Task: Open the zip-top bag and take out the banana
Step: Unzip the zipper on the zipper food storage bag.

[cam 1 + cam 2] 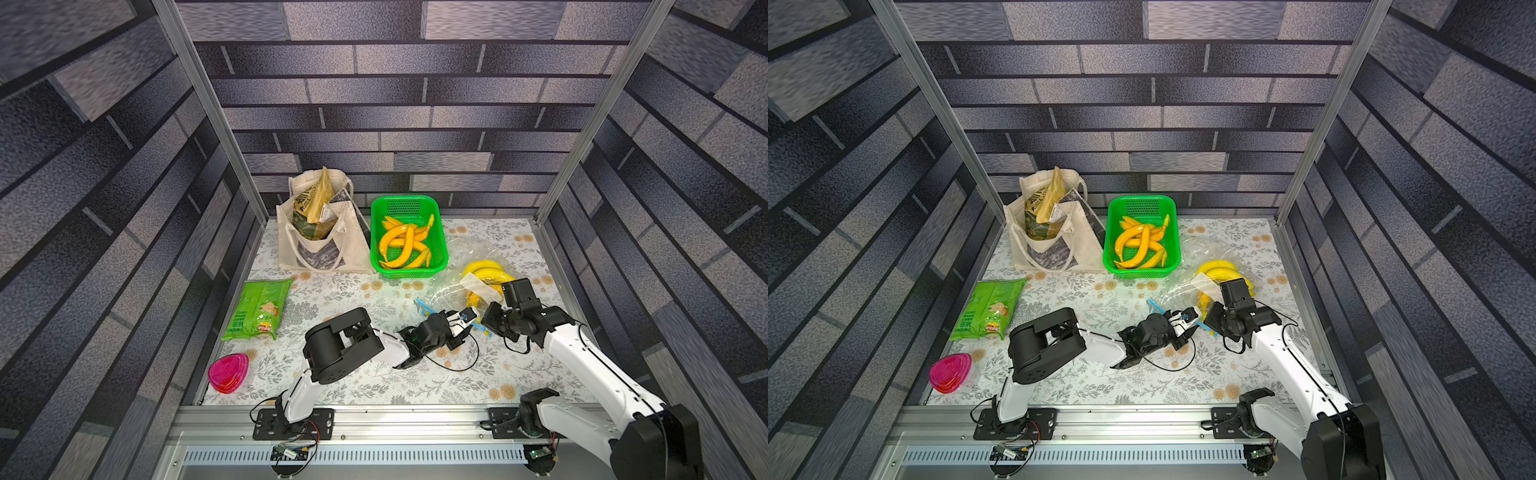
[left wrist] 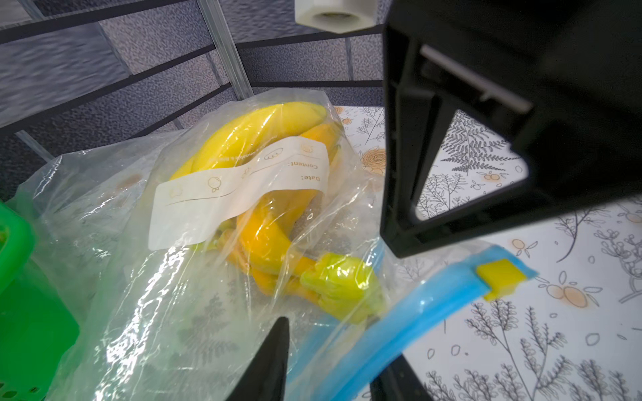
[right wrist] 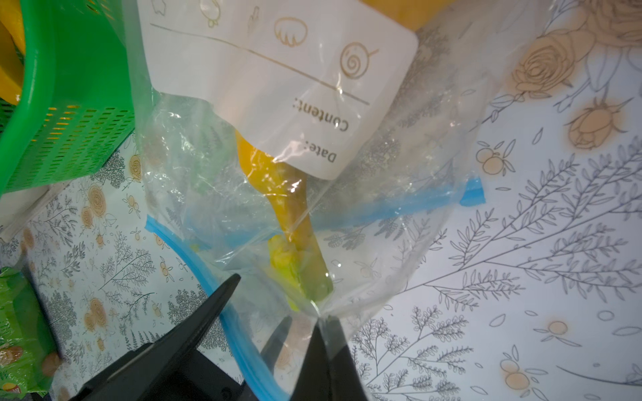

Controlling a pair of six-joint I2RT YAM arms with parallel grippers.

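The clear zip-top bag (image 1: 446, 286) lies at the right of the table with a bunch of yellow bananas (image 1: 484, 270) inside. A white label (image 2: 239, 187) lies across the fruit. In the left wrist view the blue zip rim (image 2: 399, 319) with its yellow slider (image 2: 500, 274) runs between the spread fingers of my left gripper (image 2: 338, 343), which is open and straddles the rim. My right gripper (image 3: 321, 323) is shut on a pinch of the bag's clear film, close to the green stem (image 3: 295, 270). In both top views the two grippers (image 1: 469, 316) (image 1: 1210, 313) sit close together at the bag's near end.
A green basket (image 1: 409, 203) of yellow fruit stands just behind and to the left of the bag. A cloth tote (image 1: 316, 245) stands at the back left. A green chip packet (image 1: 257, 309) and a pink lidded container (image 1: 228, 374) lie at the left.
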